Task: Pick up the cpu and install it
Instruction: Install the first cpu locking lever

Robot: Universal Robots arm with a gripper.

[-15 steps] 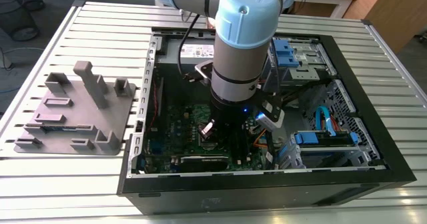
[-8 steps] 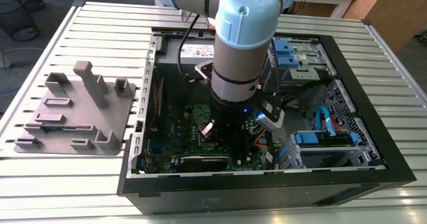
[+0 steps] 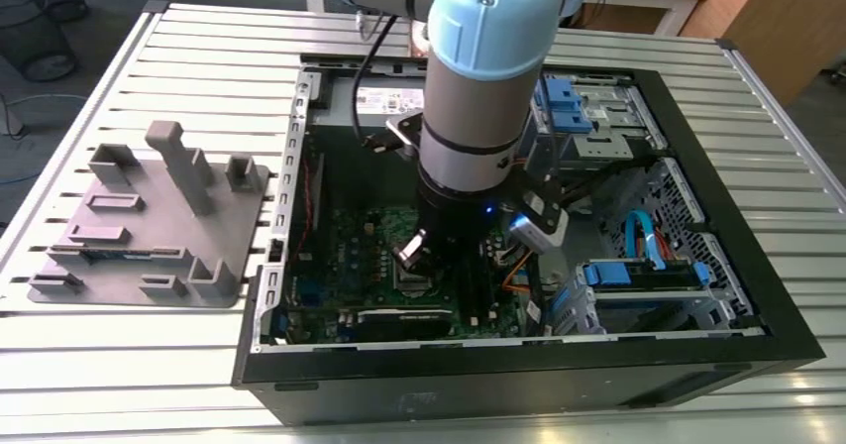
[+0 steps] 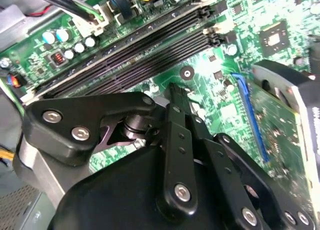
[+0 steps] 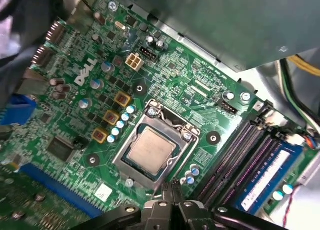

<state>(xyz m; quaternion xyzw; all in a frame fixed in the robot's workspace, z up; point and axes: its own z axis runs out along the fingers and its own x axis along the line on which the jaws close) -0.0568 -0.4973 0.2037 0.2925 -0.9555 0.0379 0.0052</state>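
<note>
Pressed together at their tips, the black fingers (image 5: 171, 190) of the gripper (image 4: 172, 90) hold nothing between them; in both wrist views the two linkages meet in a single narrow point above the green motherboard (image 5: 165, 75). The small square cpu with its pale silver-grey metal top (image 5: 151, 149) lies flat inside the metal-framed socket (image 5: 186, 136) on that board, and the fingertips hang just beside the socket's near edge, apart from the chip.

In the exterior view the grey and light-blue arm (image 3: 482, 97) reaches straight down into the open black computer case (image 3: 740, 295), which lies on its side on a slatted metal table (image 3: 133, 365). Room around the tool is tight: the case walls stand on every side, the long black memory slots (image 5: 235, 160) run close past the socket, and in the second wrist view an upright green expansion card (image 4: 280, 130) stands near the gripper's body. Blue drive brackets (image 3: 562, 102) crowd the case toward the exterior view's right. A grey plastic fixture plate with upright blocks (image 3: 146, 216) lies on the table outside the case, toward the exterior view's left, well apart from the work.

From the exterior view the socket shows just below the gripper, so the chip can be partly made out there. The gripper's dark housing blocks much of the board in the second wrist view.
</note>
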